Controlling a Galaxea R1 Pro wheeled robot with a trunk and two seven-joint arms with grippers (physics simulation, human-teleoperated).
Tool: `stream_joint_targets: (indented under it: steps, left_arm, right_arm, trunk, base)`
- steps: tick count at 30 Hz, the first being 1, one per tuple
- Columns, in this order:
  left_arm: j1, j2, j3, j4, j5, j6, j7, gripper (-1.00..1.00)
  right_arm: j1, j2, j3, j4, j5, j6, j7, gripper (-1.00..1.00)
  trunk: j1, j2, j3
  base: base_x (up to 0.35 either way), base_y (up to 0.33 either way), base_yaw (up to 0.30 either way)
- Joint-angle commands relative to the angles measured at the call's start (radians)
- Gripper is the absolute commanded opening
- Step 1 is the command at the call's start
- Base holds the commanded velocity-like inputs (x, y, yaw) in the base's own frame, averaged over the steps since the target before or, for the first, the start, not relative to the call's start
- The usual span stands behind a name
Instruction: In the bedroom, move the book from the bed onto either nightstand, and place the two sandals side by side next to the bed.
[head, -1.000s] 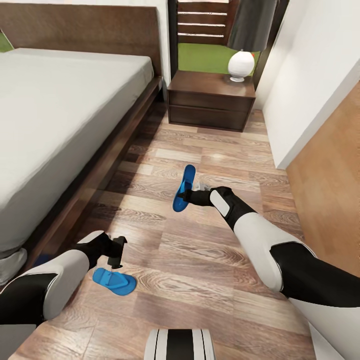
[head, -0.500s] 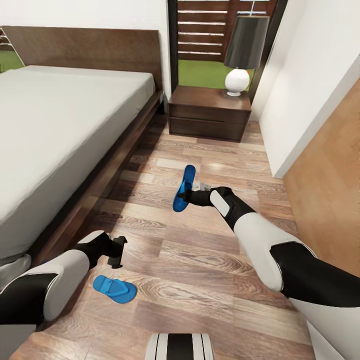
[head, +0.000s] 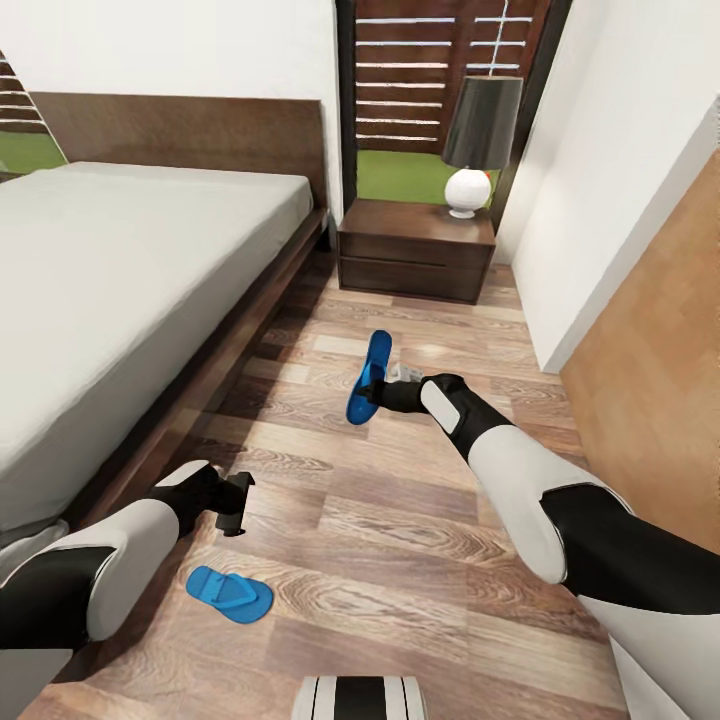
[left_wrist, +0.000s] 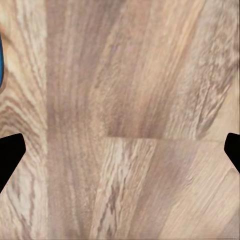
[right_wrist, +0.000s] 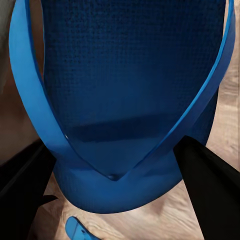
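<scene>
While the right gripper (head: 382, 388) pinches one sandal (head: 368, 377) on edge, it may slip and land far from the other sandal (head: 229, 593), near the wide-open left gripper (head: 232, 508).

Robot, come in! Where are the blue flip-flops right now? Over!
Right gripper shut on one sandal, held up. Left gripper open, empty. Other sandal on floor beside bed.

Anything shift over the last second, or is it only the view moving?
Only the camera tilted up: more wall and window show above the bed and nightstand. The right gripper still holds one sandal; the other sandal lies on the floor by the open left gripper.
</scene>
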Motion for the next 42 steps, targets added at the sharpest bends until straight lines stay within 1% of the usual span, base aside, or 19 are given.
stream_joint_targets:
  steps: [1, 7, 11, 16, 20, 21, 22, 23, 24, 27, 29, 31, 32, 33, 35, 36, 37, 40, 42]
  left_arm:
    - [0.000, 0.000, 0.003, -0.002, -0.005, 0.005, 0.006, 1.00]
    - [0.000, -0.001, 0.001, -0.004, -0.006, 0.005, 0.006, 1.00]
    - [0.000, -0.004, 0.000, -0.065, -0.011, 0.006, 0.013, 1.00]
    - [0.000, -0.005, -0.003, -0.108, -0.022, 0.008, 0.020, 1.00]
    - [0.000, -0.005, -0.007, -0.157, -0.035, 0.034, 0.041, 1.00]
    - [0.000, -0.005, -0.008, -0.207, -0.038, 0.067, 0.064, 1.00]
    - [0.000, -0.006, -0.009, -0.237, -0.039, 0.081, 0.084, 1.00]
    - [0.000, -0.006, -0.009, -0.253, -0.038, 0.086, 0.096, 1.00]
    - [0.000, -0.007, -0.009, -0.285, -0.038, 0.093, 0.123, 1.00]
    - [0.000, -0.010, -0.009, -0.333, -0.038, 0.100, 0.162, 1.00]
    - [0.000, -0.012, -0.009, -0.365, -0.038, 0.103, 0.183, 1.00]
    - [0.000, -0.014, -0.010, -0.412, -0.039, 0.106, 0.209, 1.00]
    - [0.000, -0.015, -0.010, -0.444, -0.039, 0.108, 0.229, 1.00]
    - [0.000, -0.016, -0.011, -0.510, -0.040, 0.127, 0.284, 1.00]
    - [0.000, -0.015, -0.012, -0.580, -0.040, 0.166, 0.339, 1.00]
    - [0.000, -0.015, -0.012, -0.597, -0.040, 0.176, 0.350, 1.00]
    - [0.000, -0.013, -0.012, -0.640, -0.040, 0.205, 0.376, 1.00]
    - [-0.001, -0.012, -0.012, -0.676, -0.039, 0.234, 0.406, 1.00]
    - [-0.002, -0.013, -0.012, -0.684, -0.039, 0.243, 0.421, 1.00]
  right_arm:
    - [0.000, -0.001, 0.005, -0.001, 0.001, 0.003, 0.001, -1.00]
    - [0.000, -0.003, 0.005, -0.001, 0.001, 0.003, 0.001, -1.00]
    - [0.000, -0.003, 0.005, -0.001, 0.001, 0.003, 0.000, -1.00]
    - [0.000, -0.003, 0.005, -0.001, 0.001, 0.003, 0.000, -1.00]
    - [0.000, -0.004, 0.005, -0.001, 0.001, 0.003, 0.000, -1.00]
    - [0.000, -0.004, 0.005, -0.001, 0.001, 0.003, 0.000, -1.00]
    - [0.000, -0.004, 0.005, 0.000, 0.001, 0.003, 0.000, -1.00]
    - [0.000, -0.004, 0.005, 0.000, 0.001, 0.003, 0.000, -1.00]
    - [0.000, -0.004, 0.005, 0.000, 0.001, 0.003, 0.000, -1.00]
    - [0.000, -0.004, 0.005, 0.000, 0.001, 0.003, -0.010, -1.00]
    - [0.000, -0.004, 0.005, 0.001, 0.001, 0.003, -0.028, -1.00]
    - [0.000, -0.004, 0.006, 0.001, 0.001, 0.002, -0.064, -1.00]
    - [0.000, -0.003, 0.006, 0.001, 0.001, 0.002, -0.087, -1.00]
    - [0.000, -0.003, 0.006, 0.001, 0.000, 0.001, -0.113, -1.00]
    - [0.000, -0.003, 0.006, 0.001, 0.001, 0.001, -0.124, -1.00]
    - [0.000, -0.004, 0.006, 0.001, 0.001, 0.001, -0.126, -1.00]
    - [0.000, -0.004, 0.006, 0.001, 0.001, 0.001, -0.129, -1.00]
    - [0.000, -0.003, 0.007, 0.001, 0.001, 0.001, -0.131, -1.00]
    - [0.000, -0.003, 0.007, 0.001, 0.001, 0.000, -0.131, -1.00]
  trunk:
    - [-0.001, 0.000, 0.003]
    - [-0.003, 0.001, 0.026]
    - [-0.005, 0.002, 0.042]
    - [-0.007, 0.004, 0.061]
    - [-0.009, 0.005, 0.077]
    - [-0.010, 0.005, 0.081]
    - [-0.010, 0.005, 0.084]
    - [-0.010, 0.005, 0.088]
    - [-0.011, 0.005, 0.092]
    - [-0.012, 0.006, 0.104]
    - [-0.013, 0.007, 0.112]
    - [-0.014, 0.007, 0.119]
    - [-0.014, 0.007, 0.123]
    - [-0.015, 0.008, 0.127]
    - [-0.016, 0.008, 0.135]
    - [-0.016, 0.008, 0.139]
    - [-0.017, 0.008, 0.142]
    - [-0.018, 0.009, 0.154]
    - [-0.019, 0.010, 0.162]
  base:
    - [0.000, 0.000, 0.000]
    - [0.000, 0.000, 0.000]
    - [0.000, 0.000, 0.000]
    - [0.000, 0.000, 0.000]
    - [0.000, 0.000, 0.000]
    - [0.000, 0.000, 0.000]
    - [0.000, 0.000, 0.000]
    - [0.000, 0.000, 0.000]
    - [0.000, 0.000, 0.000]
    - [0.000, 0.000, 0.000]
    - [0.000, 0.000, 0.000]
    - [0.000, 0.000, 0.000]
    - [0.000, 0.000, 0.000]
    - [0.000, 0.000, 0.000]
    - [0.000, 0.000, 0.000]
    - [0.000, 0.000, 0.000]
    - [0.000, 0.000, 0.000]
    - [0.000, 0.000, 0.000]
    - [0.000, 0.000, 0.000]
